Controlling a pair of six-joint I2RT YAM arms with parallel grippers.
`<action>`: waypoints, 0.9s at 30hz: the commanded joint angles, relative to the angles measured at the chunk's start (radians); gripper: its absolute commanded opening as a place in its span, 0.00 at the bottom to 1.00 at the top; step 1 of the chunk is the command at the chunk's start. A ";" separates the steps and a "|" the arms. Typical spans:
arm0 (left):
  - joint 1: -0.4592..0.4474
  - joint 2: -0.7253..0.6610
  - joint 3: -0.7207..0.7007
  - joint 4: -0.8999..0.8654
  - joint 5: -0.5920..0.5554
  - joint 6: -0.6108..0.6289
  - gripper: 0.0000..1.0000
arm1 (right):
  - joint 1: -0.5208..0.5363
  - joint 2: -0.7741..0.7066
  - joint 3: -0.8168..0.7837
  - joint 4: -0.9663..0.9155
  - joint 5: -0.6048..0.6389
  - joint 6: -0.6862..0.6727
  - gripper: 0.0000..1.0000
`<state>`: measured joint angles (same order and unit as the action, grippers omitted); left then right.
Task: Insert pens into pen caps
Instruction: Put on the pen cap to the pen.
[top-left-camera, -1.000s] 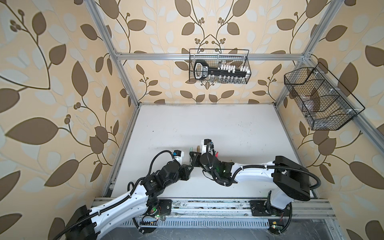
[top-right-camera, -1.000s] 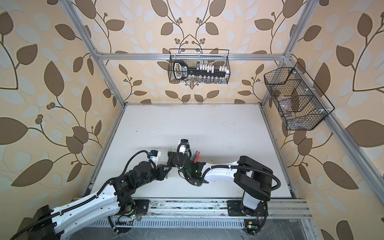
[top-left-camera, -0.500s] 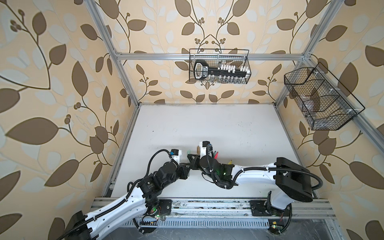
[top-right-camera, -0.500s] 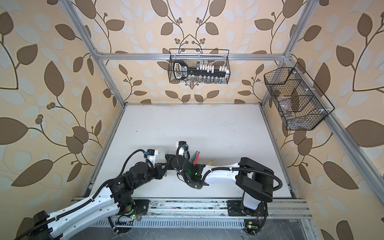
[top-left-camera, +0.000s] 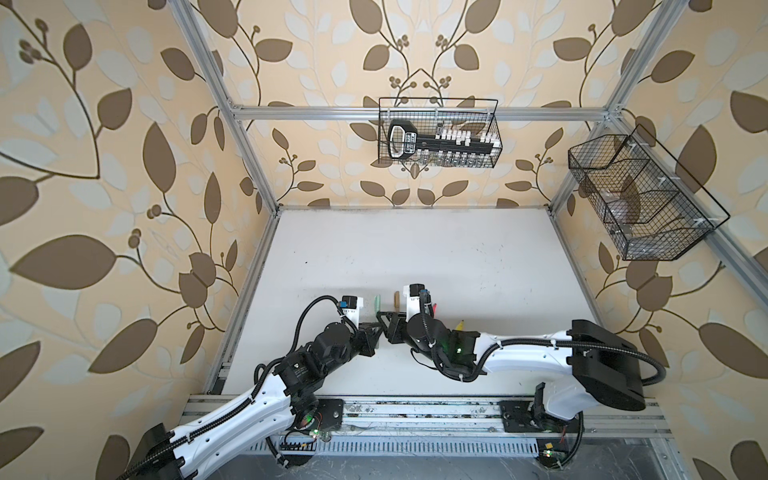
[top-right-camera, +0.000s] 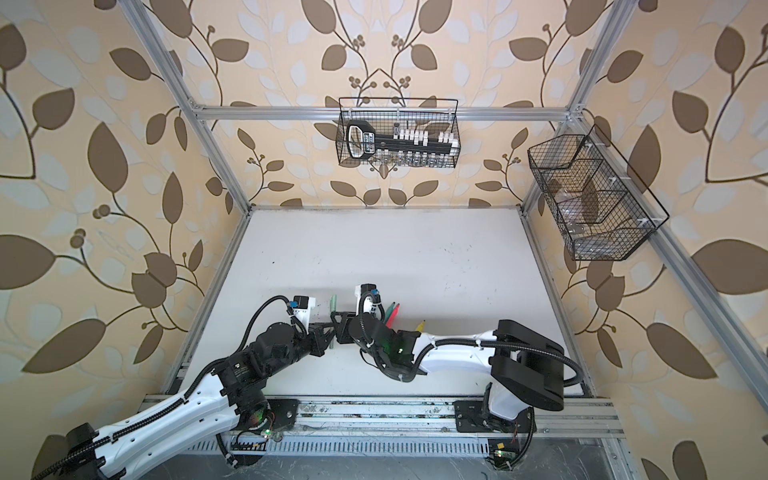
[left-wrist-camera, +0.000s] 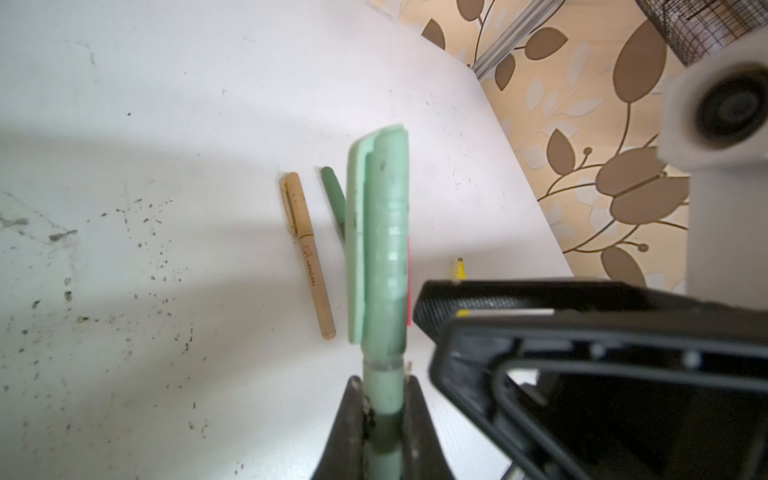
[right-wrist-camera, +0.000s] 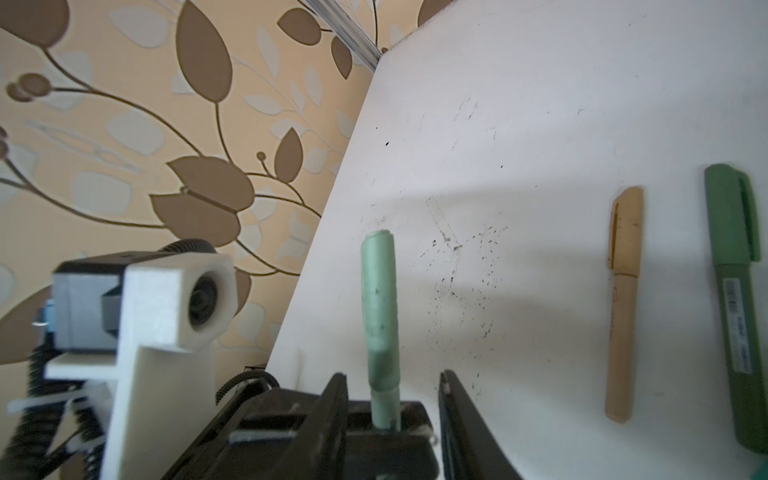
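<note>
White surface (top-left-camera: 415, 249), with both arms meeting low near its front edge. Left gripper (left-wrist-camera: 383, 388): jaws clamped on the barrel of the sage pen (left-wrist-camera: 382, 370), holding it clear of the surface so the other arm can reach its free end. Right gripper (right-wrist-camera: 392, 380): jaws apart on either side of that pen, gripping nothing. We judge the sage cap (left-wrist-camera: 380, 232) to be seated. Tan pen (left-wrist-camera: 309, 257) and dark green pen (right-wrist-camera: 735, 299) lie capped nearby.

The desk's (top-left-camera: 415, 249) far half is lying open for passage; nearer the front, the tan pen (left-wrist-camera: 309, 257) and dark green pen (left-wrist-camera: 332, 193) are lying in the way.
</note>
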<state>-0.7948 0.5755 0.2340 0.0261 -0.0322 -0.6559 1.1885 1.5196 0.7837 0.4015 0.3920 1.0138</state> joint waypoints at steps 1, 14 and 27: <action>0.003 -0.014 0.015 0.096 0.062 0.066 0.00 | -0.022 -0.095 -0.027 -0.027 -0.002 -0.031 0.47; -0.004 0.001 -0.009 0.193 0.226 0.110 0.00 | -0.148 -0.191 0.016 -0.105 -0.145 -0.104 0.59; -0.014 0.015 -0.005 0.200 0.223 0.111 0.00 | -0.152 -0.024 0.150 -0.141 -0.266 -0.129 0.41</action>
<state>-0.7994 0.5976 0.2279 0.1699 0.1761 -0.5655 1.0382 1.4639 0.9085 0.2764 0.1658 0.8864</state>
